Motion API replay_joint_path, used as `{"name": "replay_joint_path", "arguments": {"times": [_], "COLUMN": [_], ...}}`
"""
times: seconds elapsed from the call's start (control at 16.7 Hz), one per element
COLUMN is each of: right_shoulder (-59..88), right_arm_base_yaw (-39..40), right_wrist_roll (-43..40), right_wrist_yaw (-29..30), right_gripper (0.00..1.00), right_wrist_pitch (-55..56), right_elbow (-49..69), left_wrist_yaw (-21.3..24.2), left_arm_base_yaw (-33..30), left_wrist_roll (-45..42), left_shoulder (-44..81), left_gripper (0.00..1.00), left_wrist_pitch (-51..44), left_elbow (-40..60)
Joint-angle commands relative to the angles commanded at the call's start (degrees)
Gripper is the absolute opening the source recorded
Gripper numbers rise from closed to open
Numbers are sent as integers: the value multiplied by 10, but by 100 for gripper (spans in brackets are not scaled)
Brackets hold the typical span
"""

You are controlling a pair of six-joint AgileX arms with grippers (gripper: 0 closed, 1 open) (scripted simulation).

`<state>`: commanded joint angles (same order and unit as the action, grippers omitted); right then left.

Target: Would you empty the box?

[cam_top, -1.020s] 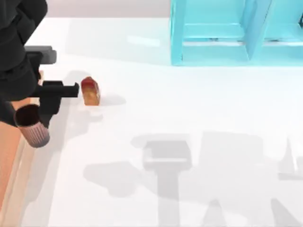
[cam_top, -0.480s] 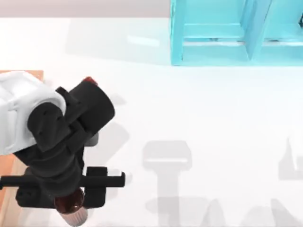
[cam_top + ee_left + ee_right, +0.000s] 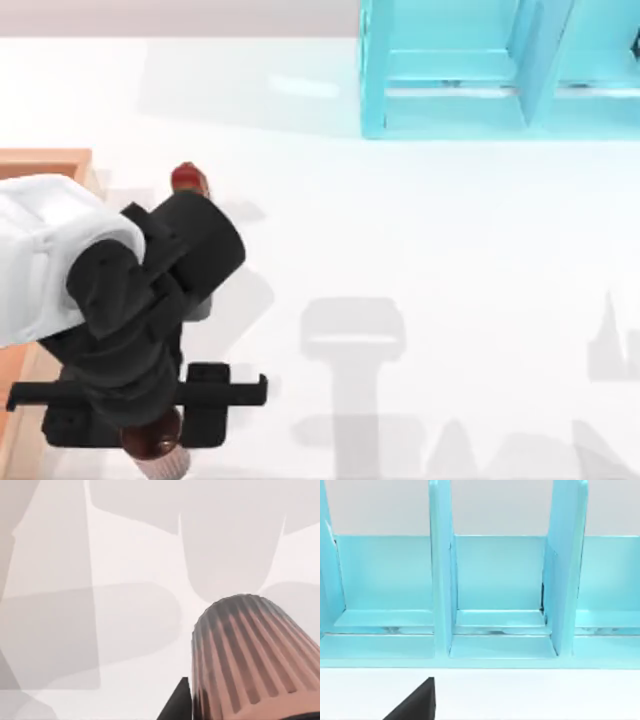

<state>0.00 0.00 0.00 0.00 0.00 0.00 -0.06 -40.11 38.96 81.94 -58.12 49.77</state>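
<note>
table (image 3: 450,250): left hand (image 3: 150,440) w/ cup (image 3: 160,455) barely moved.

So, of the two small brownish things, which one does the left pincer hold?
The ribbed cup, gripped by the left pincer near the top view's bottom edge. The reddish loaf-shaped piece stands free on the table.

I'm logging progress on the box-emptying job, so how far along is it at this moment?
Looks done: a small red-brown item lies on the white table, outside the box. In hand: the left gripper holds a ribbed brown cup over the table near the top view's bottom edge, not yet set down. Left: releasing it; the arm hides most of the box floor.
</note>
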Motion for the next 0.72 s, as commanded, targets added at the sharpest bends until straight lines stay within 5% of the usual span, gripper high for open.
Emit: {"name": "replay_joint_path", "arguments": {"times": [0.48, 0.72], "right_shoulder": [0, 0], "right_arm_base_yaw": [0, 0], "right_wrist_roll": [0, 0], "right_wrist_yaw": [0, 0], "right_gripper": [100, 100], "right_wrist_pitch": [0, 0], "right_elbow": [0, 0], "left_wrist_yaw": [0, 0], "left_arm_base_yaw": [-1, -1], "left_wrist_roll": [0, 0], "left_shoulder": [21, 21], "left_gripper": [0, 30], "left_wrist_pitch": [73, 73], "left_elbow": [-49, -49]}}
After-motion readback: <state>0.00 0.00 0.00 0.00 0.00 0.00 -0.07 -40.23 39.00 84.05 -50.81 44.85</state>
